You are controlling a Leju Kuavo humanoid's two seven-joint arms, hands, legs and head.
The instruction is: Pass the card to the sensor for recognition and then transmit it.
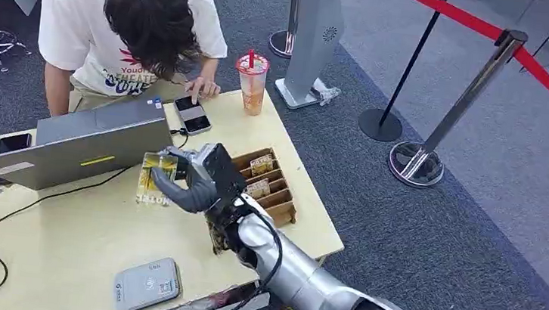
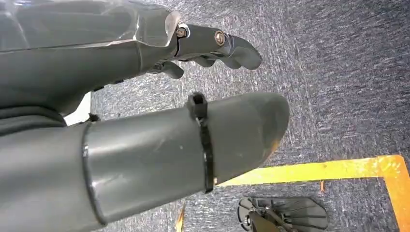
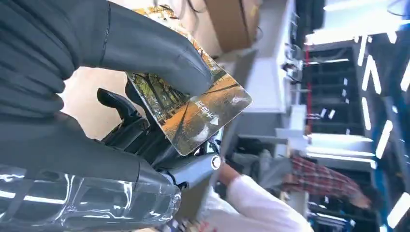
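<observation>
Currently the right hand pinches the card above mid-table, just left of the tray. The sensor lies nearer, so the card could slip; it seems thinly held.

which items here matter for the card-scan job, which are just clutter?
Job: card, held in the right hand; card reader at the table's near edge; wooden card tray.

Clutter: laptop, iced drink, two phones, cables, stanchions.
</observation>
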